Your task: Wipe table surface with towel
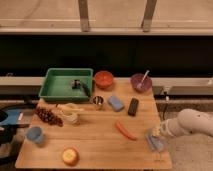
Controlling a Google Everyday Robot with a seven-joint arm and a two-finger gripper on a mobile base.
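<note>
A small blue-grey towel lies on the wooden table near its front right corner. My gripper is at the end of the white arm, which reaches in from the right. The gripper is shut on the far edge of the towel, a little above the tabletop. The gripper covers part of the towel.
An orange carrot lies just left of the towel. Further back are a black object, blue sponge, metal cup, purple bowl, orange bowl and green tray. Grapes, a blue cup and an orange fruit are at the left.
</note>
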